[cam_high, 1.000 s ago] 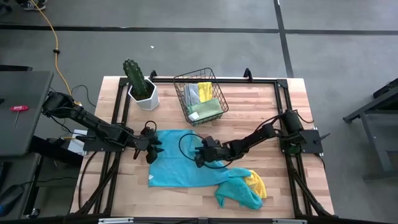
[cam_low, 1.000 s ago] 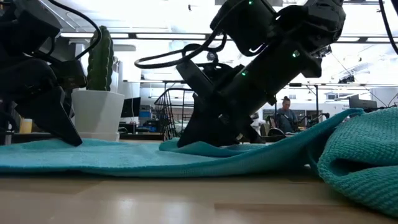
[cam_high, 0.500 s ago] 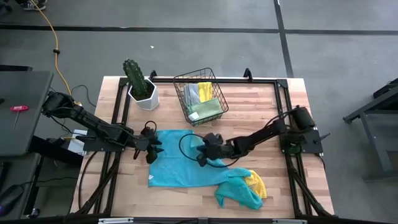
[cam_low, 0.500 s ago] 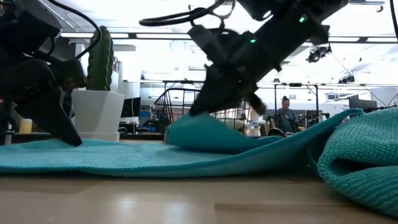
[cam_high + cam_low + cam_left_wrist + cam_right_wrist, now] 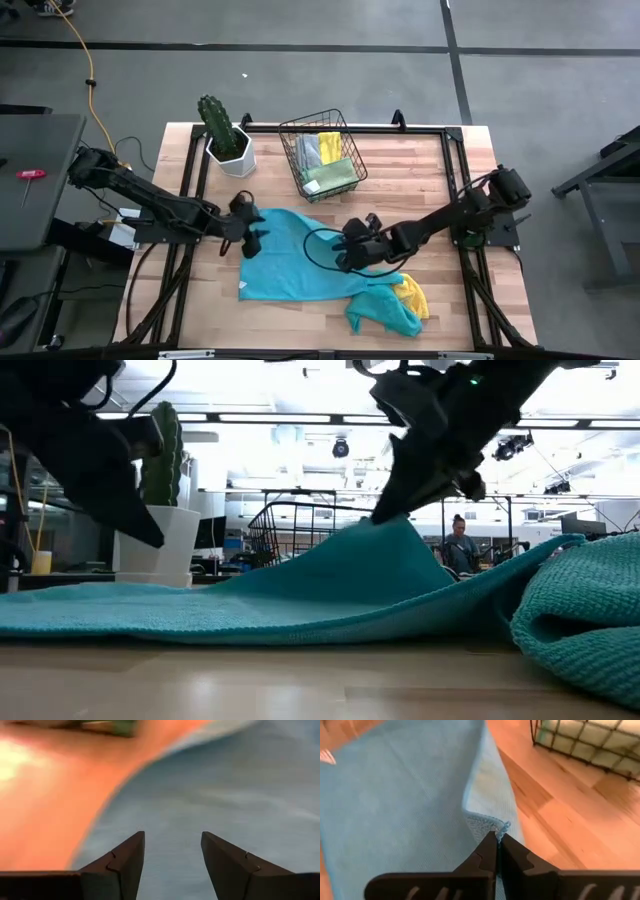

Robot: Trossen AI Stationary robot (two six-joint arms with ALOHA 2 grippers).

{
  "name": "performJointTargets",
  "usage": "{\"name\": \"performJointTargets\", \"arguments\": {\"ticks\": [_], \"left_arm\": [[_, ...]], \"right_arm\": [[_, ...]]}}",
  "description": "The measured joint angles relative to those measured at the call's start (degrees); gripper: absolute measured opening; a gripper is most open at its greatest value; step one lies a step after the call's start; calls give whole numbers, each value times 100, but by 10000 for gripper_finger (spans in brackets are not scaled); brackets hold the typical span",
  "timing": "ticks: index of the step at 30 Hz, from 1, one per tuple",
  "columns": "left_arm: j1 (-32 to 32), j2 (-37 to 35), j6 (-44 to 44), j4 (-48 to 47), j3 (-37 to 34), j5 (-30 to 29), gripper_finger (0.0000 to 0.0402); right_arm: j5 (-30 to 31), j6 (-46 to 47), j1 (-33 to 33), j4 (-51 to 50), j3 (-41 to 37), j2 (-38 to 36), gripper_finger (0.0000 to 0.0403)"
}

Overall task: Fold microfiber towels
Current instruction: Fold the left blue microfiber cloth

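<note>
While the right fingers [image 5: 496, 845] pinch one teal towel [image 5: 290, 265], the left fingers [image 5: 172, 862] hover spread.

I see the basket [image 5: 323, 152] behind the spread towel [image 5: 290, 268], the cactus [image 5: 222, 132] left of the basket, a towel heap [image 5: 392, 304] right of the spread towel.

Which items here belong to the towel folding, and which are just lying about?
Job:
- teal towel, corner pinched and lifted by right gripper
- left gripper, open over it
- teal and yellow towels, crumpled
- folded towels in basket

Lying about:
- cactus
- basket
</note>
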Motion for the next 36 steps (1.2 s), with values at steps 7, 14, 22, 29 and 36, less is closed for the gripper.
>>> {"name": "performJointTargets", "arguments": {"ticks": [7,14,22,29,36], "left_arm": [[44,4,-2070,-1720,30,-1287,186],[306,51,-2910,-2280,26,-850,186],[452,611,-2823,-2098,24,-603,186],[832,1106,-2621,-1806,26,-556,186],[905,1213,-2182,-1264,27,-389,168]], "right_arm": [[1,149,88,-314,-4,-3,0],[1,151,88,-289,-4,-4,0],[-8,166,88,-289,-7,-4,0],[-19,166,88,-289,-9,-4,0],[-23,166,88,-287,-9,-4,0]]}}
